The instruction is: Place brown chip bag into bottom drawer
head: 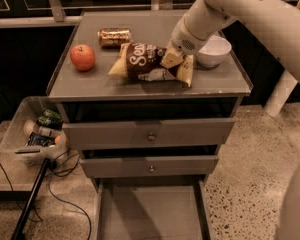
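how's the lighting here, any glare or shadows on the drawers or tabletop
Camera view: dim, warm light; highlights glint on the can; a dark shadow runs down the floor of the bottom drawer; the gripper, at the right end of the brown chip bag, looks brightly lit.

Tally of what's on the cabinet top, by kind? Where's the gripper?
Apple: 1
Can: 1
Brown chip bag: 1
White bowl: 1
Total: 4
The gripper is down at the bag's right end, beside the bowl.
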